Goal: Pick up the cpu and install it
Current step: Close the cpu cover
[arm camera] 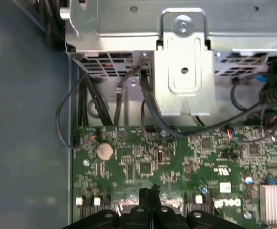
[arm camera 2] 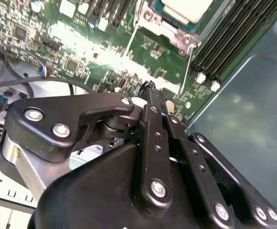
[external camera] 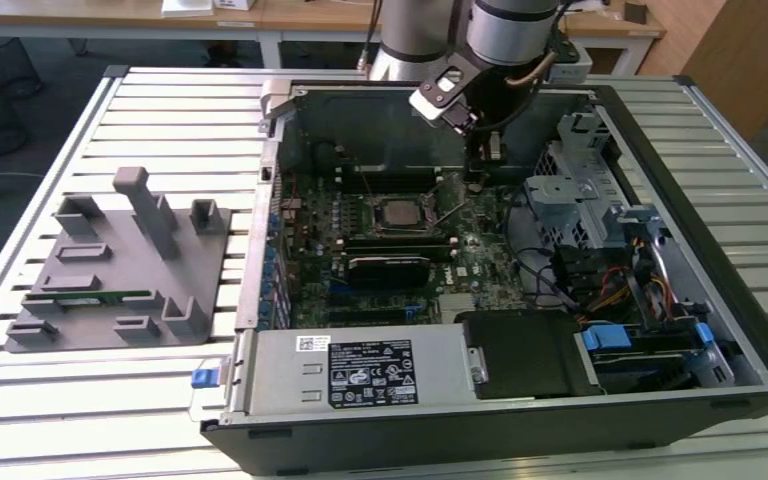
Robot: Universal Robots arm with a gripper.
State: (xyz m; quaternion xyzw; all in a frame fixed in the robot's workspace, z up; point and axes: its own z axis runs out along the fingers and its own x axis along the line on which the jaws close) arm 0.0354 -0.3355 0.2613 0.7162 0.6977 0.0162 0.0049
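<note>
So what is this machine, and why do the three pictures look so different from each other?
It is one robot arm reaching down into an open black computer case that lies on a slatted metal table. The exterior view comes from a camera standing off the arm. Both wrist views come from cameras riding on the arm, looking past its black gripper at the green circuit board. The small square silvery-white cpu sits on that board. The gripper is shut, holds nothing and hangs close over the board beside the cpu. At the exterior view's left, a grey fixture holds a thin green memory stick.
</note>
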